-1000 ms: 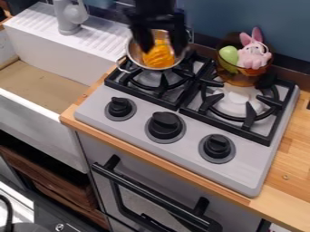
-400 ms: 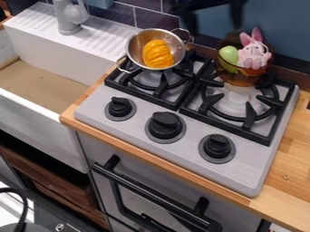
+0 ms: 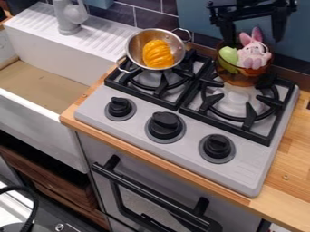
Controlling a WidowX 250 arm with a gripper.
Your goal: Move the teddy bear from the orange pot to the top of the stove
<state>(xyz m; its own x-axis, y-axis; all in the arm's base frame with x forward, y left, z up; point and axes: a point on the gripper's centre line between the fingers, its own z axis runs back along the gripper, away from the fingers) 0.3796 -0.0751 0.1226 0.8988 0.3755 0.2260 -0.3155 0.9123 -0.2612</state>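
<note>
- Well, the pink toy (image 3: 253, 55) sits inside the orange pot (image 3: 243, 80), at the back of the stove, on the right side of the picture. It looks more like a bunny than a teddy bear.
- It sits up, with its long ears pointing up and its head above the rim.
- A green thing (image 3: 229, 54) sits in the pot too, right beside it, on the picture's left.
- The gripper (image 3: 254, 31) hangs just up and back from the toy, as it looks from here. Its two sides are wide apart, with nothing between them.
- One side is over the green thing and one is to the right of the ears, so the toy lines up near the middle. I can't tell how high up the gripper is.
- I think it needs to come down and a bit to the front, with one side on each side of the head. It could bump the green thing or the rim.
- Then the toy has to go up out of the pot and onto the stove (image 3: 181, 154), which is on the near side of the pot.
- The shiny pan (image 3: 134, 44) with a yellow thing (image 3: 158, 54) in it is off to the left.
</note>
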